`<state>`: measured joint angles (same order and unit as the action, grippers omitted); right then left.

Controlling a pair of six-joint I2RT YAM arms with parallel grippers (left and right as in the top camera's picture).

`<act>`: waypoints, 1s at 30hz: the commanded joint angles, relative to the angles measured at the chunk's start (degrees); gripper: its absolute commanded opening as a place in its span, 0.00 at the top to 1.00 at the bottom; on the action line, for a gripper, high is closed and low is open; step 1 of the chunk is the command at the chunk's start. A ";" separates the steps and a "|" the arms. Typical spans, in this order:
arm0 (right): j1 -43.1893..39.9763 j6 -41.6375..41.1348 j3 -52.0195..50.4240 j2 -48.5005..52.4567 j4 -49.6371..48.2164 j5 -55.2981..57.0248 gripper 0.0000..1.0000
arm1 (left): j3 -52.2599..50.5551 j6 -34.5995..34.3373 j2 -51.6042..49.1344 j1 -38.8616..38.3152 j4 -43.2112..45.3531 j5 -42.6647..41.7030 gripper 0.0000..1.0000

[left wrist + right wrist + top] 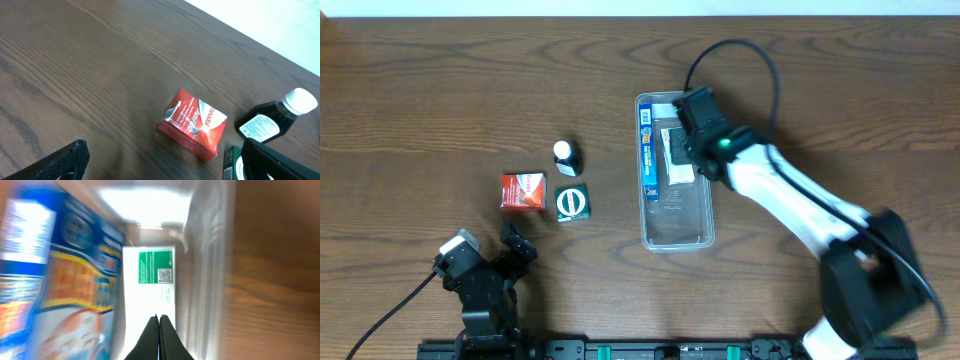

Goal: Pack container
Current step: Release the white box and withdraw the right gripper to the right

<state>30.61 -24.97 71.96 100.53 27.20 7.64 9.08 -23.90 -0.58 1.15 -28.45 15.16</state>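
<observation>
The clear plastic container (677,222) lies lengthwise at the table's middle. A narrow blue box (648,150) lies inside along its left wall, and a white label (677,150) sits near its middle. My right gripper (698,135) hovers over that label. In the right wrist view its fingers (159,318) are shut with nothing between them, just above the white label (149,287) with a green patch, between the blue box (60,280) and the container wall (210,280). My left gripper (515,245) is open and empty at the front left.
A red box (523,190), a green box (572,202) and a dark bottle with a white cap (566,156) stand left of the container. In the left wrist view the red box (192,125), bottle (270,120) and green box (231,162) lie just beyond the open fingers (165,170).
</observation>
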 commanded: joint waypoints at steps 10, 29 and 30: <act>-1.42 -0.07 2.89 -19.15 13.51 1.18 0.94 | -1.05 0.74 0.24 0.39 -0.13 0.33 0.02; -9.84 -6.40 2.86 -20.83 33.42 -3.52 0.21 | -1.05 0.74 0.24 0.39 -0.11 0.31 0.02; -10.47 -7.17 2.86 -20.90 34.67 -3.37 0.19 | -1.05 0.74 0.24 0.39 -0.11 0.31 0.02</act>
<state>22.06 -29.76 74.89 80.82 60.49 4.01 9.08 -23.90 -0.58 1.15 -28.42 15.16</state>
